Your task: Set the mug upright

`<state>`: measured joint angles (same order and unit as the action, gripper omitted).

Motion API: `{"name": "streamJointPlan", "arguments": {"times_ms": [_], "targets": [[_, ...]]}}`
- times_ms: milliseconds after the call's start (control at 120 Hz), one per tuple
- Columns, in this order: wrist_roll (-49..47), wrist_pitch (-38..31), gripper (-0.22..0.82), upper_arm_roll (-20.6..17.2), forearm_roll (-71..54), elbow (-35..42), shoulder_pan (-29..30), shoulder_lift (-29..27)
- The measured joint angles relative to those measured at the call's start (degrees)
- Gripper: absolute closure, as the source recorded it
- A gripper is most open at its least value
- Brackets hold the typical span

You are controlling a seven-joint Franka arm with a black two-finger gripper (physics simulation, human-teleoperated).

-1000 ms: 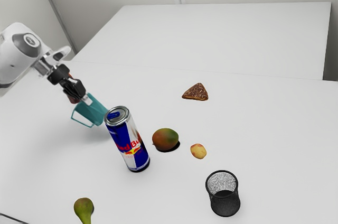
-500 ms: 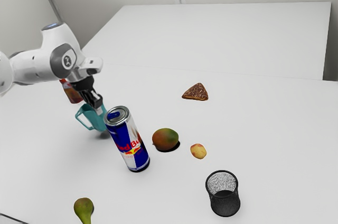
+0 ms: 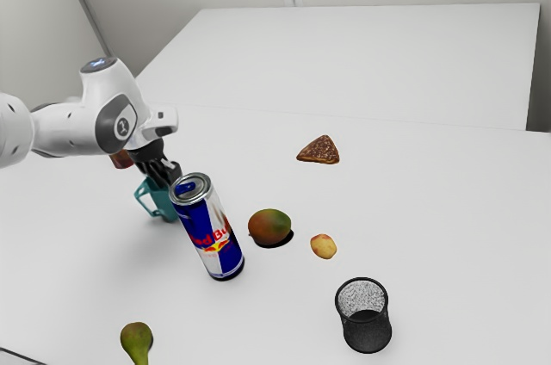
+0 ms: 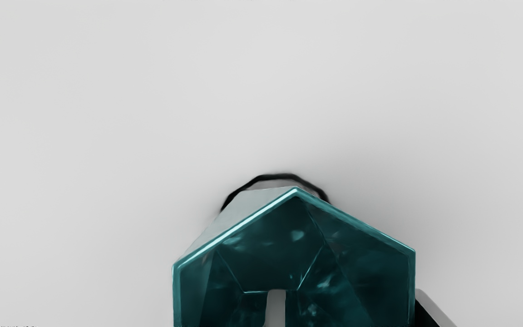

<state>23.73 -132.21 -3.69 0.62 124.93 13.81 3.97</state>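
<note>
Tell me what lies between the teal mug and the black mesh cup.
The Red Bull can stands between the teal mug and the black mesh cup, as seen in the exterior view.

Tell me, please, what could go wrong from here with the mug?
One finger of the end effector is inside the mug, the other outside. A sideways move could catch the mug's wall and tip it.

In the exterior view, the can partly covers the mug. The real gap between them is unclear, so a swing that way might knock the can over.
</note>
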Motion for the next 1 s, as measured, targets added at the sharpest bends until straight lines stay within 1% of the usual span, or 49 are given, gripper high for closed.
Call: {"name": "streamJointPlan", "arguments": {"times_ms": [67,142,267,333,475,558,658,775,875,1000], "targets": [[-0.80,-0.28,0.25,0.00,0.00,0.10,0.09,-0.09],[-1.56,-0.16,0.18,-0.04,0.05,0.03,0.15,-0.49],[-2.55,1.66,0.10,-0.21,0.35,-1.12,0.06,-2.80],[-3.04,4.50,0.07,-0.20,0.66,-4.90,-0.18,-3.42],[-4.39,12.55,0.04,-0.22,1.72,-15.88,-0.69,-3.19],[-5.28,17.78,0.03,-0.18,1.82,-24.17,-1.15,-2.17],[-6.32,23.80,0.02,-0.17,1.66,-30.79,-2.19,-1.73],[-7.26,29.78,0.01,-0.18,1.38,-35.49,-3.93,-1.70],[-7.91,33.11,0.01,-0.22,1.26,-36.97,-5.04,-1.81],[-8.62,35.55,0.00,-0.06,1.32,-37.41,-5.58,-1.91]]}}
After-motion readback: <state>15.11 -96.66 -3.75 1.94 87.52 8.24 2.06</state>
